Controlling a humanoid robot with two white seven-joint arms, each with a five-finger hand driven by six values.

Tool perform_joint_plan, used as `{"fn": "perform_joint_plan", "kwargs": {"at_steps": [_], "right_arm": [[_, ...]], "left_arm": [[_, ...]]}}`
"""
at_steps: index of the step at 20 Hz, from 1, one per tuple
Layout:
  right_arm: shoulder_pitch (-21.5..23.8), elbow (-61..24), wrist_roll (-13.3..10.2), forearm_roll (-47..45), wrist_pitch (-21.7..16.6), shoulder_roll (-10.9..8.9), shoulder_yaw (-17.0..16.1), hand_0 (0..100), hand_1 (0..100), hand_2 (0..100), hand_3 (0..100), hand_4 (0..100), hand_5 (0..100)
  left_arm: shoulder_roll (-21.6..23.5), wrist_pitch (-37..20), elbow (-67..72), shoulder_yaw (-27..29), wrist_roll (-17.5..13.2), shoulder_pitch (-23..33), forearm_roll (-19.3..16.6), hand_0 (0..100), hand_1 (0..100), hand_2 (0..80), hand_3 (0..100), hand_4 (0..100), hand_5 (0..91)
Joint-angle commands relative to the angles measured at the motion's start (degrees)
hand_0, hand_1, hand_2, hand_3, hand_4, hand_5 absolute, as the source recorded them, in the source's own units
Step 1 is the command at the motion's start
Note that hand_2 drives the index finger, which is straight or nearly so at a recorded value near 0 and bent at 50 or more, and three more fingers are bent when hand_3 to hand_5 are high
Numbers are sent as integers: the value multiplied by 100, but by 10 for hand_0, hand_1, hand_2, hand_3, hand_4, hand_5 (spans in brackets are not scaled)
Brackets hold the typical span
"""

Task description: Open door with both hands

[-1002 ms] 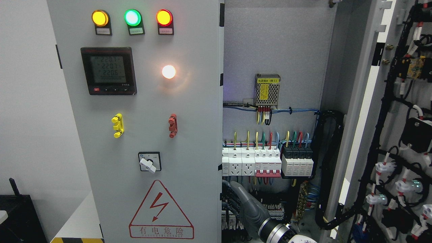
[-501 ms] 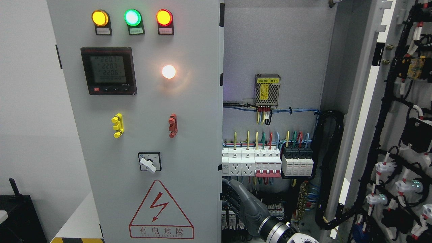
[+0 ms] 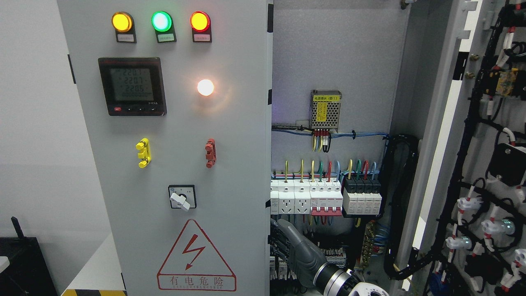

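My right hand (image 3: pixel 294 250) sits low inside the cabinet, fingers (image 3: pixel 279 240) open at the inner edge of the left door (image 3: pixel 230 164) — apparently touching it, though contact is partly hidden. The right door (image 3: pixel 448 123) stands swung open.
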Motion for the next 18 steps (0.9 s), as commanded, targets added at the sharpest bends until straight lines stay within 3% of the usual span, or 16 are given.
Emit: {"fn": "perform_joint_plan", "kwargs": {"at_steps": [1,5,18], "right_arm": [[-25,21,12,0,14,2,-1,386,0,0,0,0,0],[-33,21,223,0,23,2,-1,386,0,0,0,0,0],[-86,73,249,-9,14,2,-1,386,0,0,0,0,0]], "left_arm": [[0,3,35,97,28,3,-97,0,0,0,0,0,0],[0,3,35,97,19,4,-97,0,0,0,0,0,0],[0,3,35,97,19,4,-97,0,0,0,0,0,0]]}}
